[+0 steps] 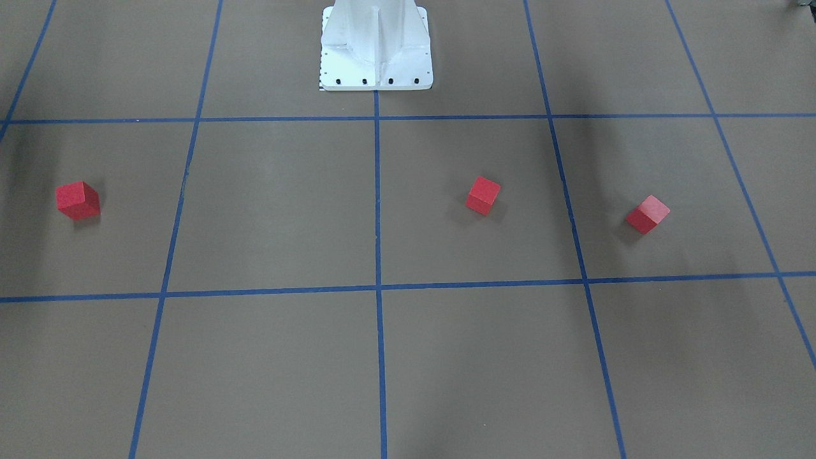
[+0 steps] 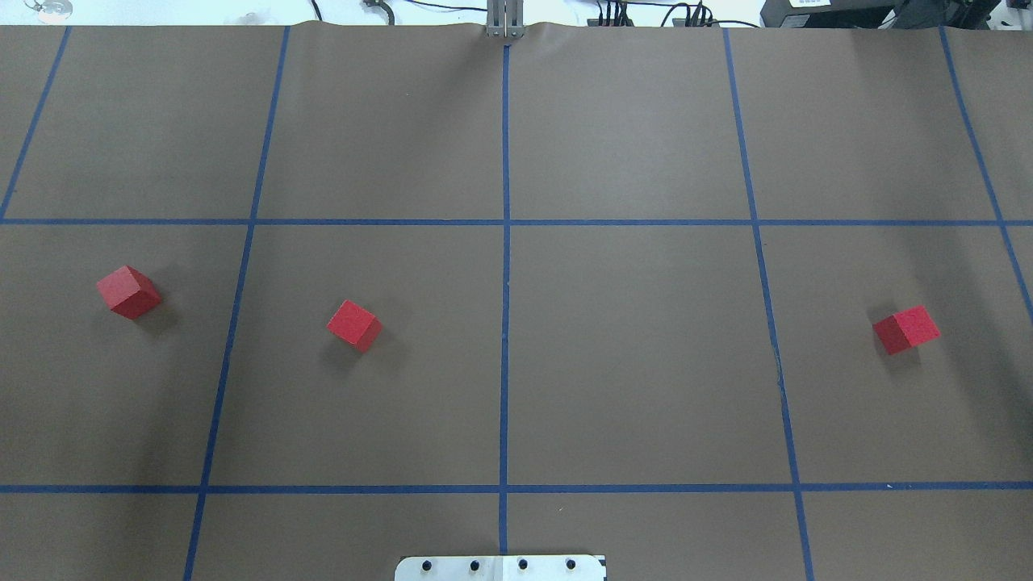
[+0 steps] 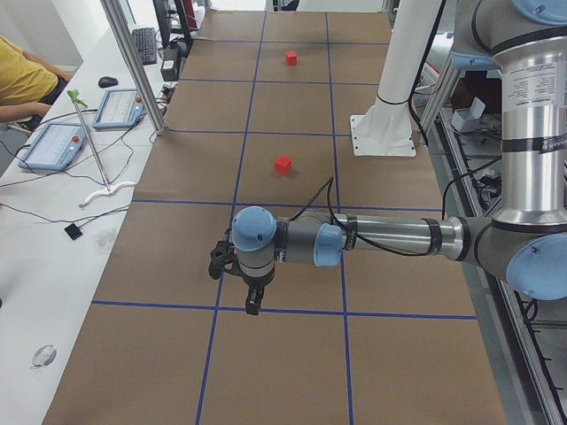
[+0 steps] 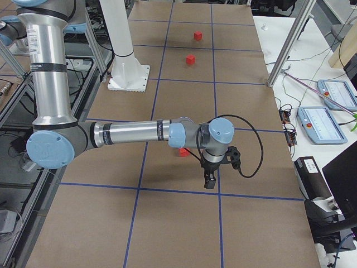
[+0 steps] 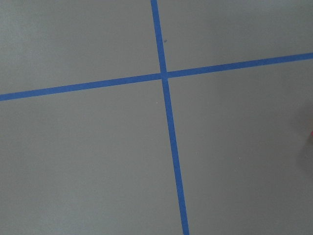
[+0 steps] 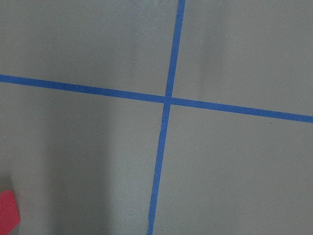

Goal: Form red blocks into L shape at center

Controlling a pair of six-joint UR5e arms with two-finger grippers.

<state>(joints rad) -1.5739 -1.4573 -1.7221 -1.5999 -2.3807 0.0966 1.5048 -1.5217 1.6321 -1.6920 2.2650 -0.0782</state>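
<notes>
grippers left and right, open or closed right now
Left gripper: cannot be told, seen only in a side view.
Right gripper: cannot be told, seen only in a side view.

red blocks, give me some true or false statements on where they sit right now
1. There are three blocks: a left one, a middle one and a right one. True.
2. Two of the blocks touch. False: all three lie well apart.
3. One block sits on the middle line. False: none lies on any tape line.
4. Two blocks are on the robot's left of the middle line, one on its right. True.
5. The blocks already form an L. False: they are spread out in a rough row across the table.
</notes>
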